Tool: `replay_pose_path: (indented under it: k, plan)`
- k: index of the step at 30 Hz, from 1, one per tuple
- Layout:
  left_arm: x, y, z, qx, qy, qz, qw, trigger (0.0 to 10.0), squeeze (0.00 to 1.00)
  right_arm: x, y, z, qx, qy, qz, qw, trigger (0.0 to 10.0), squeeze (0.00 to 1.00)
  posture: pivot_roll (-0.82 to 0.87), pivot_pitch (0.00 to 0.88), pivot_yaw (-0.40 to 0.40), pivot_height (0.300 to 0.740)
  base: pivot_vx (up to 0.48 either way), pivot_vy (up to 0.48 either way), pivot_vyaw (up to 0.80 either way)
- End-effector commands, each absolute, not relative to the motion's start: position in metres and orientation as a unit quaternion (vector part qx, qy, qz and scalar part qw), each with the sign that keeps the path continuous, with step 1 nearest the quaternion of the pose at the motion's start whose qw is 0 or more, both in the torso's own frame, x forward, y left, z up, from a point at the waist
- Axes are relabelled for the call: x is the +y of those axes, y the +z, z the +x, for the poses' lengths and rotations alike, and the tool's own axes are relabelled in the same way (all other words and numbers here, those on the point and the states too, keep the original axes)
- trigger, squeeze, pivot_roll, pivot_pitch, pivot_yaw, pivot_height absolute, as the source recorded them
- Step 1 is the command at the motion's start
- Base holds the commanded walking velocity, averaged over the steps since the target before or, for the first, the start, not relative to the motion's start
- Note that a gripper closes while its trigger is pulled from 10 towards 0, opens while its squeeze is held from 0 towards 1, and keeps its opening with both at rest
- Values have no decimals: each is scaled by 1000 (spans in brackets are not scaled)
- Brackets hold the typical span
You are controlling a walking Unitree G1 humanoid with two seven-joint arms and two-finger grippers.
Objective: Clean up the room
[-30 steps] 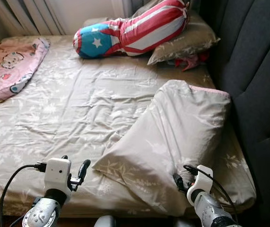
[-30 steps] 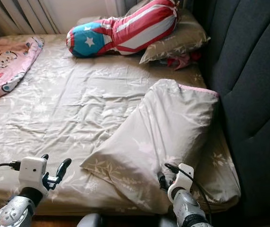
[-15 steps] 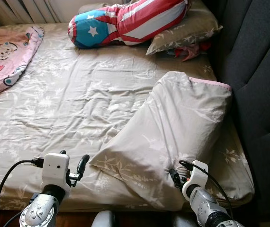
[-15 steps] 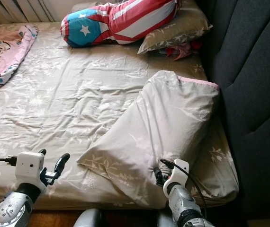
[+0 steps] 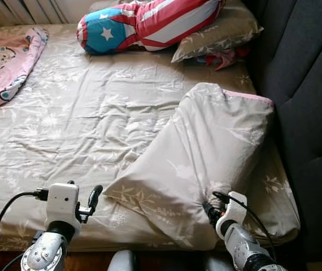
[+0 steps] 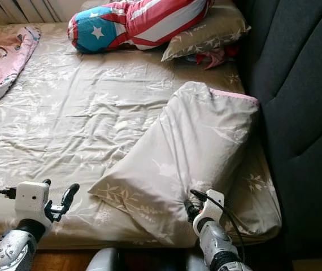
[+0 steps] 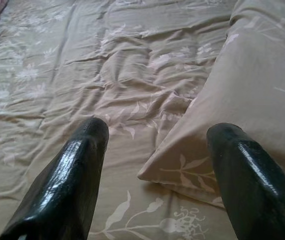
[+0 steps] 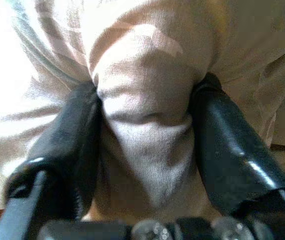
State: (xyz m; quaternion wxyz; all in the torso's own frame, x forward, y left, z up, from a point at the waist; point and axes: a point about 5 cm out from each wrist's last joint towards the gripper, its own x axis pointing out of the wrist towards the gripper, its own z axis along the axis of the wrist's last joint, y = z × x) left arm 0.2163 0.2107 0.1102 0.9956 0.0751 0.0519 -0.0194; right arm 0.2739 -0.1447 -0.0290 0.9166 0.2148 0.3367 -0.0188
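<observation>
Since a second ago the view has slid up the bed (image 5: 65, 124), so the striped bolster and pink blanket sit higher in the picture, while the right gripper (image 5: 212, 210) keeps its hold on the big beige pillow (image 5: 206, 152). Its two black fingers (image 8: 72, 135) are clamped on a bunched fold of the pillowcase at the pillow's near edge, cloth squeezed between them. That pillow lies slantwise on the bed, its far end against the dark padded headboard (image 5: 308, 84). Beside the pillow's near corner, the left gripper (image 5: 91, 200) hovers well above the leaf-printed sheet, fingers (image 7: 72, 175) spread apart around nothing. Beyond the pillow, at the far end of the headboard, a red, white and blue star-marked bolster (image 5: 149, 22) rests on a second beige pillow (image 5: 223, 36). Well apart from the pillow, a pink cartoon blanket (image 5: 5, 62) covers the bed's far corner.
</observation>
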Motion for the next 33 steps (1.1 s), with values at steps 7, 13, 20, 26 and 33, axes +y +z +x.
replay_pose_path:
  k: [7,13,20,26,33]
  plan:
    - [210,102,219,65,-15,71,995,10000,0,-140,-43,257,376,-23,222,900,0,0,201,189,33,668,0,0,0]
    - [207,99,222,63,-17,69,995,10000,0,-143,-45,255,377,-32,219,899,0,0,186,174,27,668,0,0,0]
    - [205,95,231,62,-17,67,996,10000,0,-148,-44,256,370,-38,218,902,0,0,163,141,18,668,0,0,0]
    - [204,89,239,59,-15,65,996,10000,0,-157,-41,259,358,-47,211,908,0,0,135,104,10,668,0,0,0]
    - [201,82,251,54,-10,58,997,10000,0,-182,-36,262,341,-85,192,916,0,0,81,36,-4,668,0,0,0]
